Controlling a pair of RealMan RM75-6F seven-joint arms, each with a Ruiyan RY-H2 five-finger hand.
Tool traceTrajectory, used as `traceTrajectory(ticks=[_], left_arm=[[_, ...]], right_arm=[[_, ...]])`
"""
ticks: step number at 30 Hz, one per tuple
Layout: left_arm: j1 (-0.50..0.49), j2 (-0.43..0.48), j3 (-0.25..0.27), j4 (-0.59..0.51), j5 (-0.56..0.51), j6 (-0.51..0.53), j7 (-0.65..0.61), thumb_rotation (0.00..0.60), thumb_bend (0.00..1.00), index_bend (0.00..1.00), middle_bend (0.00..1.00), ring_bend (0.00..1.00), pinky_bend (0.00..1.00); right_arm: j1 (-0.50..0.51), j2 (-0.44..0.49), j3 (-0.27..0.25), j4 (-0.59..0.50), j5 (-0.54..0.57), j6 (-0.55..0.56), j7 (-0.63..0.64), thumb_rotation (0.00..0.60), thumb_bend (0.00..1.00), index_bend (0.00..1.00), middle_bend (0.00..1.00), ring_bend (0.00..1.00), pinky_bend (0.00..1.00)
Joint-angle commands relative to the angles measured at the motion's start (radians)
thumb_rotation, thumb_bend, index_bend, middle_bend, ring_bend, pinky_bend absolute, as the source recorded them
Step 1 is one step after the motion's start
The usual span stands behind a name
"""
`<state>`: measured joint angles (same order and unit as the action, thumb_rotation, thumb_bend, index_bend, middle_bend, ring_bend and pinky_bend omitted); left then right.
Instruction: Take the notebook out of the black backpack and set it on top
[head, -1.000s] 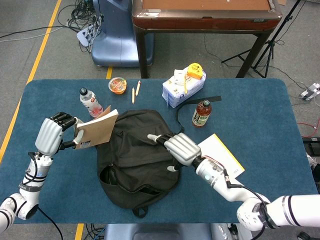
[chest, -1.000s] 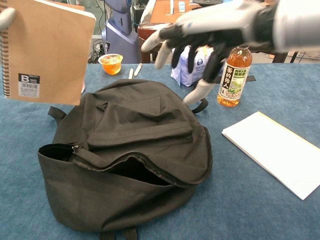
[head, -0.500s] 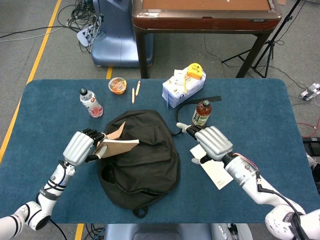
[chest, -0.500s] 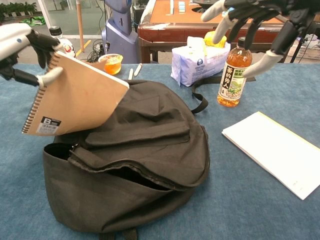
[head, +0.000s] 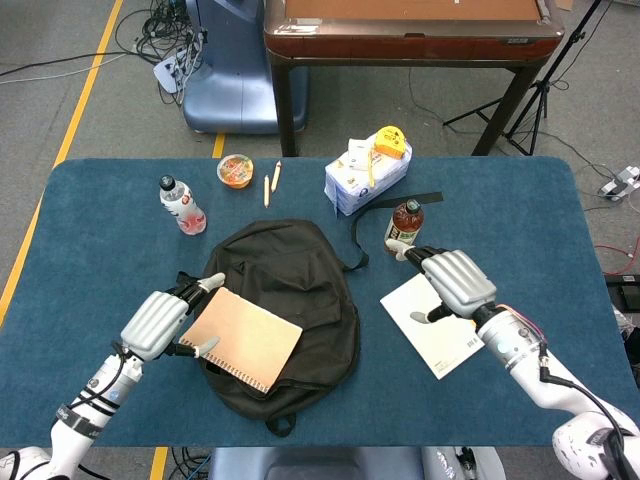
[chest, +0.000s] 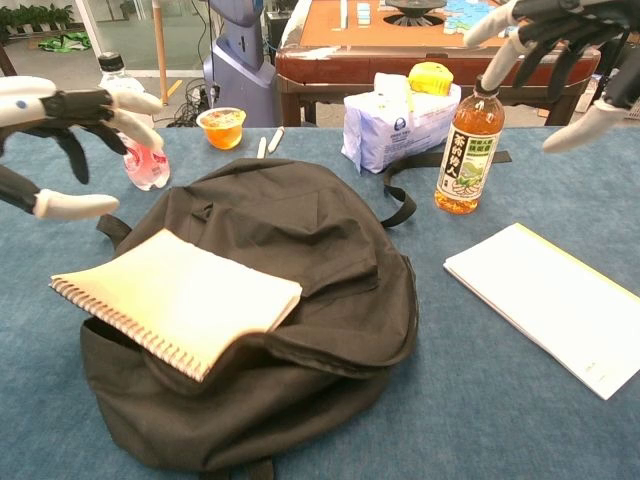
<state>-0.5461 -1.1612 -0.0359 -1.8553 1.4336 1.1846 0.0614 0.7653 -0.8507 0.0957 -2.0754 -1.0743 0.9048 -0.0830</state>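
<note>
— Head view: tan spiral-bound notebook (head: 244, 338) flat on black fabric backpack (head: 300, 290); left hand (head: 160, 322) beside it, fingers spread, empty.
— Chest view: right hand (chest: 560, 40) raised, empty, fingers spread. Advice: withdraw slowly, avoid nudging.

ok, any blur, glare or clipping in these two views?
Head view: sharp, evenly lit, no glare on notebook or backpack. Chest view: left robot hand and right robot hand loom large, cropped by the frame edges; notebook looks washed out.
</note>
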Motion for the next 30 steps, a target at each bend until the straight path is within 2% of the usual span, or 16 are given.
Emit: traceTrajectory(ticks=[1,4,8,12,18,24,30], left_arm=[[0.045,0.040,-0.006,0.011,-0.021,0.051,-0.029,0.481,0.22,0.10,0.17,0.20,0.36],[0.077,0.058,-0.027,0.040,-0.070,0.084,-0.055,0.500,0.22,0.14,0.17,0.20,0.36],[0.121,0.049,-0.053,0.120,-0.130,0.137,-0.076,0.599,0.22,0.20,0.19,0.21,0.36],[0.177,0.049,-0.060,0.163,-0.188,0.177,-0.090,0.600,0.22,0.24,0.21,0.22,0.36],[0.276,0.040,-0.033,0.193,-0.207,0.277,-0.036,0.600,0.22,0.28,0.22,0.22,0.36],[0.366,0.017,0.002,0.214,-0.190,0.366,0.021,0.600,0.22,0.30,0.23,0.22,0.36],[0.414,0.004,0.038,0.223,-0.135,0.400,0.041,0.600,0.22,0.30,0.23,0.22,0.35]], right_arm=[[-0.018,0.012,-0.011,-0.001,-0.014,-0.006,0.003,0.600,0.02,0.06,0.24,0.22,0.34],[-0.036,0.018,-0.024,-0.001,-0.023,-0.013,-0.002,0.600,0.10,0.06,0.24,0.22,0.34],[-0.064,0.013,-0.043,0.007,-0.038,-0.004,-0.022,0.600,0.20,0.07,0.26,0.22,0.34],[-0.110,-0.022,-0.065,0.039,-0.080,0.034,-0.024,0.600,0.28,0.16,0.30,0.24,0.37],[-0.213,-0.094,-0.106,0.113,-0.197,0.151,-0.024,0.600,0.32,0.27,0.35,0.26,0.38],[-0.317,-0.157,-0.146,0.182,-0.271,0.275,-0.072,0.600,0.34,0.31,0.35,0.26,0.39],[-0.408,-0.232,-0.164,0.261,-0.340,0.409,-0.123,0.600,0.34,0.32,0.36,0.26,0.40]])
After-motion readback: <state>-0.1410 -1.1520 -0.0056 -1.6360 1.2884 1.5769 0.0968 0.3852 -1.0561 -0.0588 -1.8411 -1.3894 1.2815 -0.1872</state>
